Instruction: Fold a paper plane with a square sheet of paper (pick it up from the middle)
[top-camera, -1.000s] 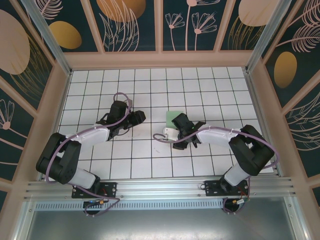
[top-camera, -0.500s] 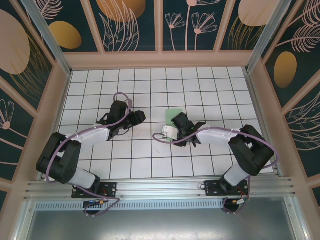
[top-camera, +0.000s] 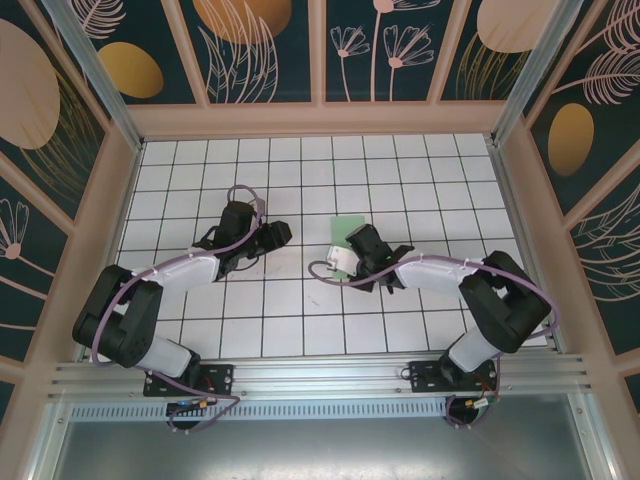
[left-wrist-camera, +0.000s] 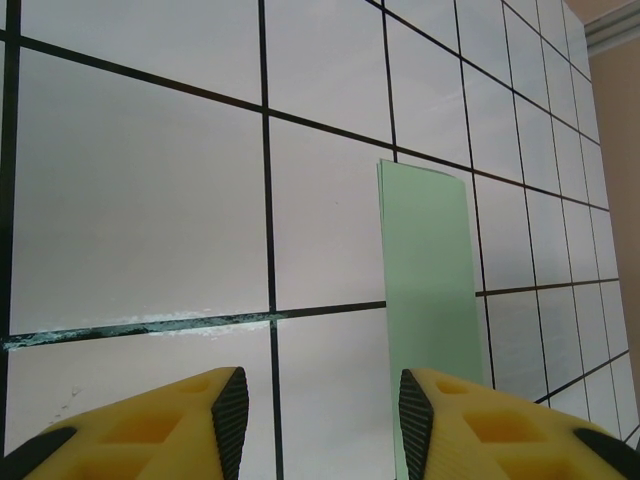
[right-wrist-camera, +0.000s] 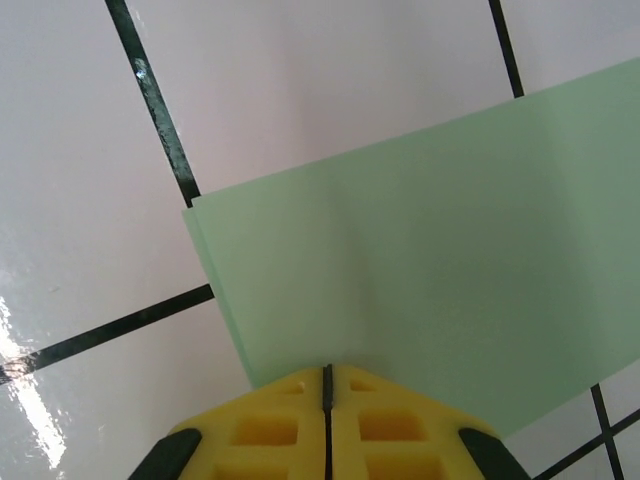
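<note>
The square sheet of paper (top-camera: 349, 226) lies on the white tiles near the middle, pale green and folded over, with two layers showing at its left edge (right-wrist-camera: 215, 270). My right gripper (top-camera: 358, 243) sits at its near edge. In the right wrist view the yellow fingers (right-wrist-camera: 326, 372) are pressed together on that edge, and the paper (right-wrist-camera: 450, 240) lies flat beneath them. My left gripper (top-camera: 283, 233) stands open to the left, apart from the sheet. In its wrist view the paper (left-wrist-camera: 430, 270) reaches down beside the right fingertip, with bare tile between the pads (left-wrist-camera: 323, 410).
The white grid-tiled table (top-camera: 300, 180) is enclosed by wooden frame walls with dark patterned panels at the back and both sides. An aluminium rail (top-camera: 320, 375) runs along the near edge by the arm bases. A scuffed grout line (left-wrist-camera: 130, 325) crosses the left wrist view.
My right gripper's jaws have closed onto the near edge of the paper, and its wrist has shifted slightly forward. The left arm has not moved.
</note>
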